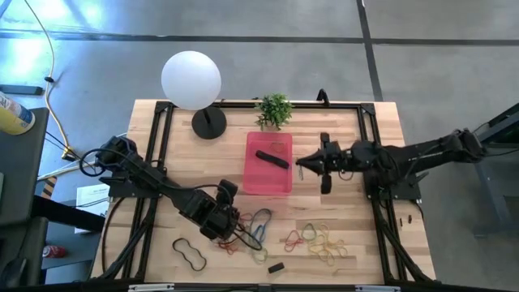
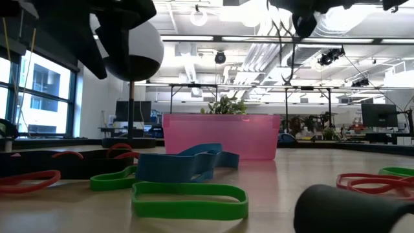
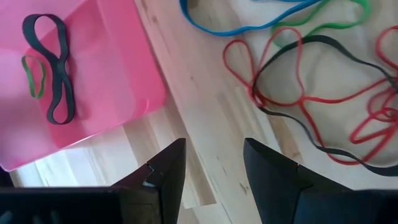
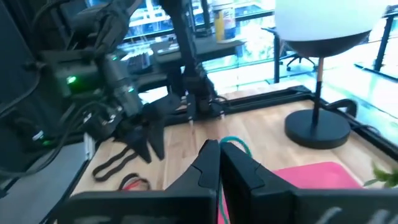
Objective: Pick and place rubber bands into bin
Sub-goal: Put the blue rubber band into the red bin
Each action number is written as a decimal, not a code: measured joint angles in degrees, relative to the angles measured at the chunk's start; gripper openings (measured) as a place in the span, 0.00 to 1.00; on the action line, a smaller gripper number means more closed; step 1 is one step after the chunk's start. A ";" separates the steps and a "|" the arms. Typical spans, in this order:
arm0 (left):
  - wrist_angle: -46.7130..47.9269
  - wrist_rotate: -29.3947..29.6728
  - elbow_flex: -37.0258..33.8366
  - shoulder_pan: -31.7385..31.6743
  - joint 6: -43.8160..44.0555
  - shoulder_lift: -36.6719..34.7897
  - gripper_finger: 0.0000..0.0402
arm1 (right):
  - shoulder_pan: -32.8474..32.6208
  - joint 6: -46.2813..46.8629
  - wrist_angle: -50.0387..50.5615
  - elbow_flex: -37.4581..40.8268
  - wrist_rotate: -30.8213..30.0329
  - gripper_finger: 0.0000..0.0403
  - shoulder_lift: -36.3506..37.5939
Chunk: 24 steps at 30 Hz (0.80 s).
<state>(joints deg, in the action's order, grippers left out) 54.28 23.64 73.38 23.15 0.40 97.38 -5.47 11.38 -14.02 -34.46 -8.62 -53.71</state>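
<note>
No readable text, label, brand, number or sign is showing in any view. A sheet of paper (image 1: 91, 197) is lying on the floor beside the table (image 1: 381, 186), near the left arm's base, but its print is too small to read. A yellow container (image 1: 15, 113) farther from the table is carrying markings that stay illegible.

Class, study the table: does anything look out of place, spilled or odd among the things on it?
One oddity: a small black block lies at the table's near edge among the loose rubber bands, though it is no band. The bands lie scattered beside the bin; few are inside. Nothing looks damaged.
</note>
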 joint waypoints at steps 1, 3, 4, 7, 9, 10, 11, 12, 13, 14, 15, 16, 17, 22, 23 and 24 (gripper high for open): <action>-0.02 0.00 0.00 -0.41 0.00 0.00 0.37 | 1.02 -0.13 -0.28 0.00 0.39 0.00 0.00; -0.15 0.02 0.00 -0.99 0.00 0.00 0.37 | 2.74 -0.92 -0.91 0.00 0.99 0.00 0.00; -0.17 0.01 0.00 -1.35 -0.01 0.00 0.37 | 3.50 -1.21 -1.06 0.00 1.20 0.00 0.00; -0.20 0.01 0.00 -2.49 -0.05 0.00 0.37 | 5.59 -1.38 -2.62 0.00 1.64 0.00 -0.57; -0.21 0.00 0.00 -3.24 -0.15 0.00 0.37 | 6.82 -1.38 -4.21 0.00 2.60 0.00 -1.58; -0.22 0.00 0.00 -3.64 -0.15 0.00 0.37 | 7.38 -1.38 -5.65 0.00 3.15 0.00 -2.41; -0.22 0.02 0.00 -4.12 -0.15 0.00 0.37 | 7.81 -1.33 -6.83 0.00 3.29 0.00 -3.33; -0.24 0.02 0.00 -4.57 -0.13 0.00 0.37 | 8.13 -1.31 -7.82 0.00 3.39 0.00 -4.48; -0.30 0.02 0.00 -5.02 0.03 0.00 0.37 | 8.36 -1.31 -8.91 0.00 3.44 0.00 -5.71; -0.31 0.02 0.00 -5.41 0.28 0.00 0.37 | 8.56 -1.29 -9.89 0.00 3.45 0.00 -7.06; -0.29 0.02 0.03 -5.73 0.60 0.00 0.37 | 8.71 -1.12 -10.66 0.00 3.46 0.00 -8.44; -0.28 0.21 0.15 -6.03 0.95 -0.07 0.37 | 8.97 -1.06 -11.47 0.00 3.49 0.00 -9.86; -0.31 0.64 0.26 -6.06 1.09 -0.35 0.37 | 9.17 -0.86 -12.21 0.00 3.59 0.00 -11.24; -0.20 5.55 1.92 -5.79 -0.50 -3.60 0.37 | 11.09 2.49 -13.32 0.00 3.58 0.00 -17.63; -0.34 6.15 2.05 -5.81 -1.21 -4.62 0.37 | 11.54 3.19 -13.42 0.00 3.61 0.00 -18.64; -0.36 6.90 2.05 -5.85 -1.57 -5.82 0.37 | 12.08 3.75 -13.66 0.00 3.85 0.00 -19.62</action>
<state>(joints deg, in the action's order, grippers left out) 53.92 30.53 75.44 17.31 -1.17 91.56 6.61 15.13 -27.69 -34.46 -4.77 -73.34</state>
